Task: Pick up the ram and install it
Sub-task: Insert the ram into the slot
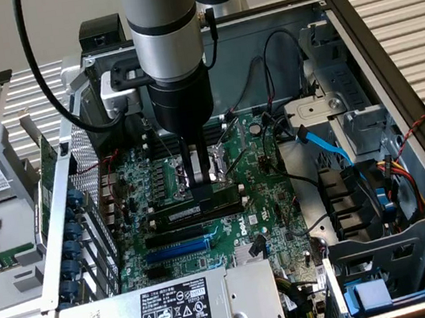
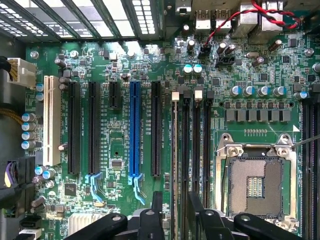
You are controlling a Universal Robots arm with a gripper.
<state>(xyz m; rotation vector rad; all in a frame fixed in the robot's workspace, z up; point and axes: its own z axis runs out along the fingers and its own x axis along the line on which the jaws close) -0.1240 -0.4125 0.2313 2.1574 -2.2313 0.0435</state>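
Dark-green and thin, the ram (image 1: pixel 196 210) stands on edge directly under our pincer (image 1: pixel 198 187), its long axis running toward the exterior view's left and right, parallel to the long black slots (image 1: pixel 177 234) and the blue slot (image 1: pixel 177 251) nearer the camera. We judge the narrow black fingers to be clamped on its upper edge, with the stick at or in a memory slot beside the metal-framed CPU socket (image 2: pixel 257 181). Around it the glossy green motherboard (image 2: pixel 112 125) bristles with small cylindrical capacitors inside the grey sheet-metal case (image 1: pixel 354 34).
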